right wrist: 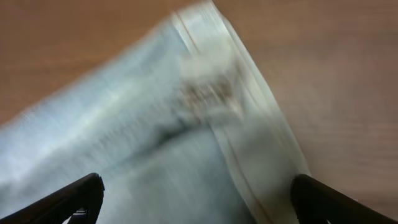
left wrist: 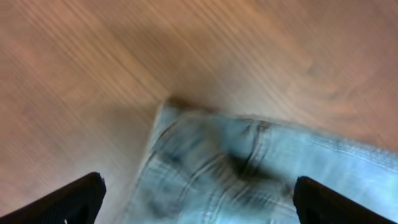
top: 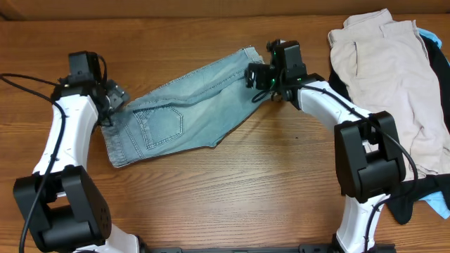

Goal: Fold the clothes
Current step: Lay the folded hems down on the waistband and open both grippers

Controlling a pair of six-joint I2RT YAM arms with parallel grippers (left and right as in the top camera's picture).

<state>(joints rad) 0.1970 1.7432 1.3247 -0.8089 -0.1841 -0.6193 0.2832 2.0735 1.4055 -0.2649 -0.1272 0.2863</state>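
L gripper (top: 117, 98) & R gripper (top: 254, 76) wide open, holding nothing, over opposite ends of denim shorts (top: 184, 111). Open table (top: 232, 190) robot-side; beige garment (top: 394, 77) to R gripper's right.

a wooden desk (top: 232, 197) fills the overhead view from edge to edge. its surface is mid-brown, with grain running left to right in long darker streaks and wavy bands. the light is soft and even, casting only faint, short shadows on the wood. in both wrist views the same wood looks blurred and more reddish, its grain running diagonally in the left one and nearly level in the right one.
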